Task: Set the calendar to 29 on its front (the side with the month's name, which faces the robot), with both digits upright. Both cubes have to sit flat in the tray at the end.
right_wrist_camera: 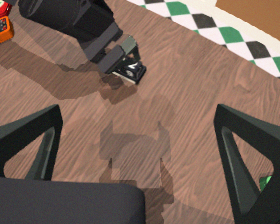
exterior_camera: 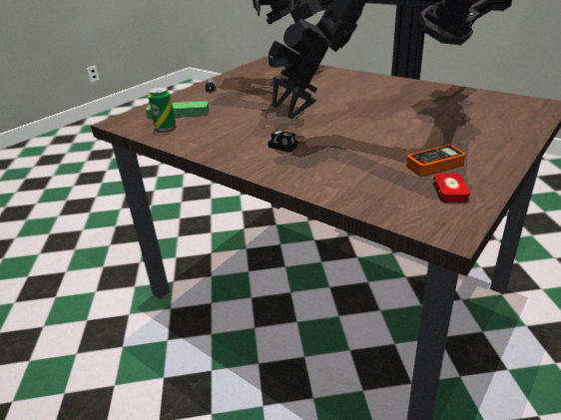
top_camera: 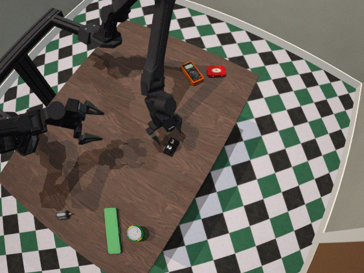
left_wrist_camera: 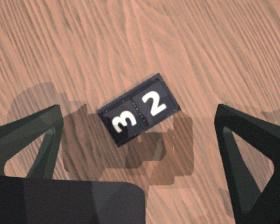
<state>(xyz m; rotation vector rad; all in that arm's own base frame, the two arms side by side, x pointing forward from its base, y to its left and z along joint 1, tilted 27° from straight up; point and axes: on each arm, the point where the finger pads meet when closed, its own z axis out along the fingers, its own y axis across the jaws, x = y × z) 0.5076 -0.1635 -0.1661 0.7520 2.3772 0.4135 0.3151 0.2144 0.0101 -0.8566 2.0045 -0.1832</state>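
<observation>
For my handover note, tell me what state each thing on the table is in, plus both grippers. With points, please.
Calendar [top_camera: 171,146] [exterior_camera: 282,141] [left_wrist_camera: 139,110]: both cubes in the tray, 3 and 2 on top
Left gripper [top_camera: 169,137] [exterior_camera: 283,111] [left_wrist_camera: 138,113]: open
Right gripper [top_camera: 103,126] [right_wrist_camera: 140,107]: open
Drink can [top_camera: 135,233] [exterior_camera: 162,111]: upright
Multimeter [top_camera: 192,73] [exterior_camera: 435,160] [right_wrist_camera: 4,30]: lying face up
Green case [top_camera: 112,230] [exterior_camera: 192,109]: lying flat, shut
</observation>
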